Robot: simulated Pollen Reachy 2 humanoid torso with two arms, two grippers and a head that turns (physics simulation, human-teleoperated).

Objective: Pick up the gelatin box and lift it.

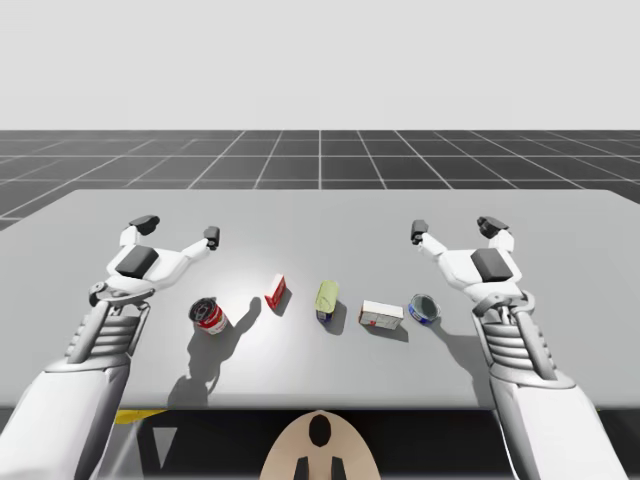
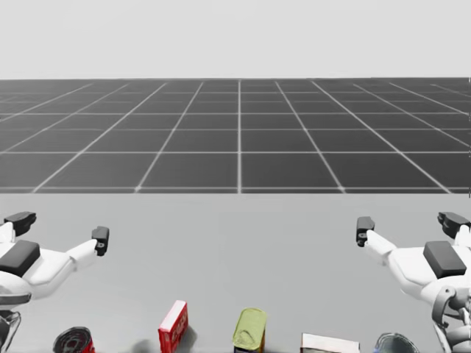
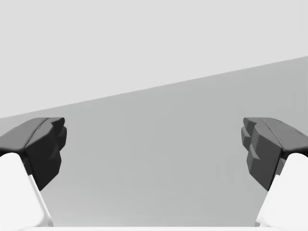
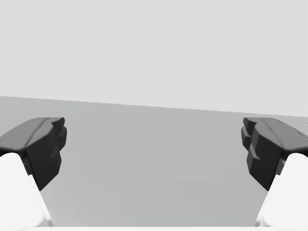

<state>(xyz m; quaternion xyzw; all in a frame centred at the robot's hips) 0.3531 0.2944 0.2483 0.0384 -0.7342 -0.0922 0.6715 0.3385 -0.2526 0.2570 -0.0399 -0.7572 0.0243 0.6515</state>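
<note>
Red box (image 1: 276,292) stands on edge near the front edge of the table (image 1: 320,215). Row beside it: red can (image 1: 208,316) to its left, green can (image 1: 326,298) just right, white box (image 1: 381,316) and blue can (image 1: 423,308) farther right. Open gaps on both its sides. Beyond and left of it, my left gripper (image 1: 178,229) hovers with fingers wide, empty. Beyond and well right, my right gripper (image 1: 453,228): wide, empty. Bare tabletop behind to the far edge.
</note>
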